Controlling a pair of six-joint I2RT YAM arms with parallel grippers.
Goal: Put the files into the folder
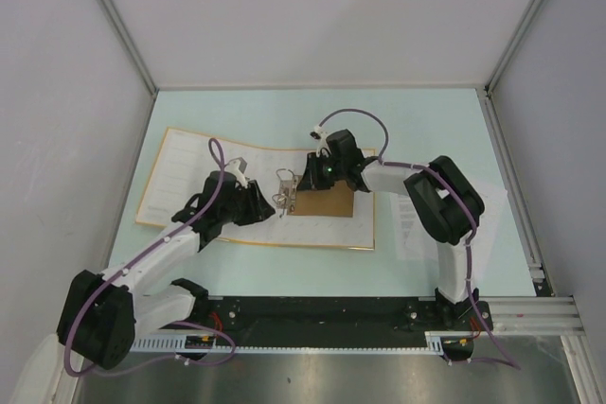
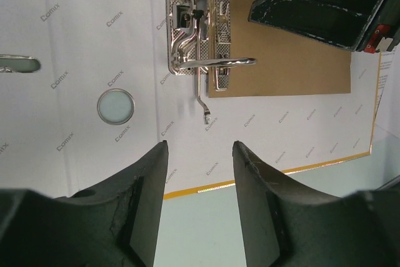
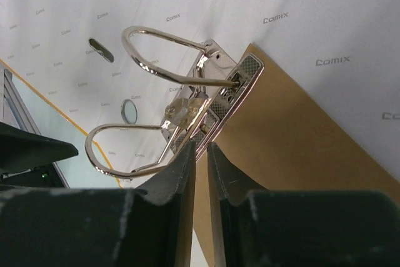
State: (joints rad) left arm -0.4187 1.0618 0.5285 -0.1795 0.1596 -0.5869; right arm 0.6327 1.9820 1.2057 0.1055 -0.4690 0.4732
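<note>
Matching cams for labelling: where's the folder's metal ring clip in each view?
Top external: ring clip sits mid-frame, on the whitish inside of the open folder.
Left wrist: ring clip at top centre, its lever pointing down the picture.
Right wrist: ring clip centre-left, both rings arching to the left.
Shared landmark: the brown card panel lying along one side of the clip, seen in all three views.

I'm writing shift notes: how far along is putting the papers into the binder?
Done: the binder lies open on the table, its white inside facing up. In hand: the right claw is pinched almost shut at the metal clip, and the left claw hovers open over the binder's inside. Left to do: the papers lie on the table to the right of the binder, none on the rings.
</note>
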